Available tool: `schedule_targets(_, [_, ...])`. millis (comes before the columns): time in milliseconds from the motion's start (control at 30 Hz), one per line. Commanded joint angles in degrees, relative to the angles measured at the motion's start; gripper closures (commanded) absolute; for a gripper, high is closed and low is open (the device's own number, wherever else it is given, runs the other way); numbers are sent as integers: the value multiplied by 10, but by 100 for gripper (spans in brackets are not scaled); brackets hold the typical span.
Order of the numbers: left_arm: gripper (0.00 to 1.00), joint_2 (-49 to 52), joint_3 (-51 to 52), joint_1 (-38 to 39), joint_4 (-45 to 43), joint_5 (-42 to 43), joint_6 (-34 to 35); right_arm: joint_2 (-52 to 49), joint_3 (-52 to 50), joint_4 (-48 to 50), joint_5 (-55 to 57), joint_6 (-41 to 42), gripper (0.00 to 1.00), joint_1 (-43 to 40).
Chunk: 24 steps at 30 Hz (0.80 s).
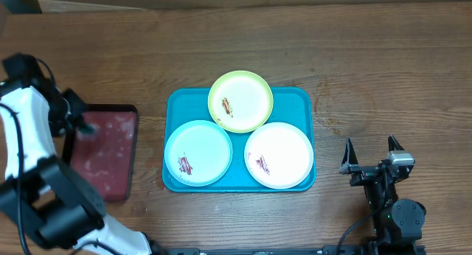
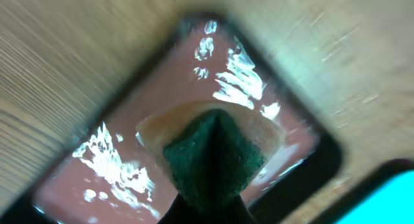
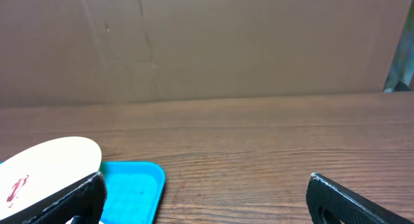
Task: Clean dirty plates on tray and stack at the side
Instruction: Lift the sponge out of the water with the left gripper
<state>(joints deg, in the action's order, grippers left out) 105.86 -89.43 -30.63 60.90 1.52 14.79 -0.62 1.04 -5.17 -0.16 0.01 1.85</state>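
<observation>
The left gripper (image 1: 87, 127) hangs over the near-left part of the counter (image 1: 383, 71), pressed together on a sponge (image 2: 213, 156) with a dark green scouring face and a yellowish layer behind it. The sponge sits just above a small dark red tray (image 2: 168, 88) with a black rim; the bright glints on its floor suggest it is wet.

The right gripper (image 1: 371, 161) is spread wide and holds nothing, resting at the near right, apart from the right edge of the turquoise tray (image 1: 302, 100).

All three plates lie inside that tray: the green plate (image 1: 240, 101) at the far side, the blue plate (image 1: 198, 152) near left, and the white plate (image 1: 279, 155) near right. Their rims touch or overlap slightly. Each shows a small reddish-brown smear, and nothing is stacked beside the tray. By that showing the work has hardly begun: the sponge is in hand, while three wipes and the whole stack remain.

The counter is brown wood with visible grain, scuffed pale in patches. A plain cardboard wall (image 3: 207, 49) closes the far side.
</observation>
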Motion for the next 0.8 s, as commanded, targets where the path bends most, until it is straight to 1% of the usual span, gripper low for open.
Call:
schedule_targets(0, [96,-103,-29,0,-25,4,-14,5,-6,3,1,2,0,-3])
schedule_targets(200, [96,-179,-29,3,-60,5,-31,5,-6,3,1,2,0,-3])
schedule_targets(300, [96,-195,-21,3,-56,35,-43,5,-6,3,1,2,0,-3])
schedule_targets(400, [96,-202,12,3,-58,47,-66,5,-6,3,1,2,0,-3])
schedule_targets(533, [96,-203,81,2,-85,50,-67,5,-6,3,1,2,0,-3])
schedule_targets(633, [96,-203,126,2,-119,88,-67,5,-6,3,1,2,0,-3])
schedule_targets(700, [96,-203,143,2,-144,133,-75,5,-6,3,1,2,0,-3])
schedule_targets(767, [96,-203,148,-1,-162,195,-92,5,-6,3,1,2,0,-3])
